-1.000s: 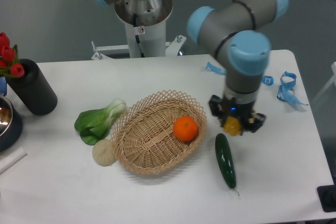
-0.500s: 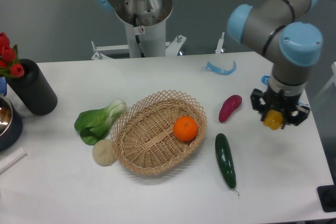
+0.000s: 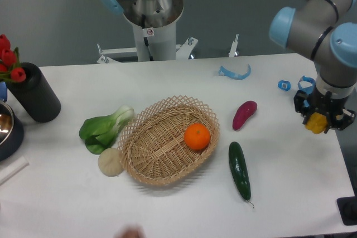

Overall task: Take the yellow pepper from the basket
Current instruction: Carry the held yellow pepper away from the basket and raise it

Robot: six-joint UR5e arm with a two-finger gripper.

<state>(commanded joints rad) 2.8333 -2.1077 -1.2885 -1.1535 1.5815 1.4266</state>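
The yellow pepper (image 3: 316,122) hangs above the table near its right edge, held between the black fingers of my gripper (image 3: 319,121), which is shut on it. Only the pepper's lower part shows below the gripper. The light-tan wicker basket (image 3: 149,154) sits at the table's middle, well to the left of the gripper, and holds a round orange (image 3: 197,136).
A dark green cucumber (image 3: 240,170) and a purple eggplant (image 3: 244,114) lie between basket and gripper. Bok choy (image 3: 105,127) and a pale round vegetable (image 3: 111,161) sit left of the basket. A black vase (image 3: 33,93) stands far left. Blue clips (image 3: 234,73) lie at the back.
My gripper has carried the yellow pepper rightward, from beside the basket to near the table's right edge, uncovering the eggplant. Basket, orange and other vegetables stayed put.
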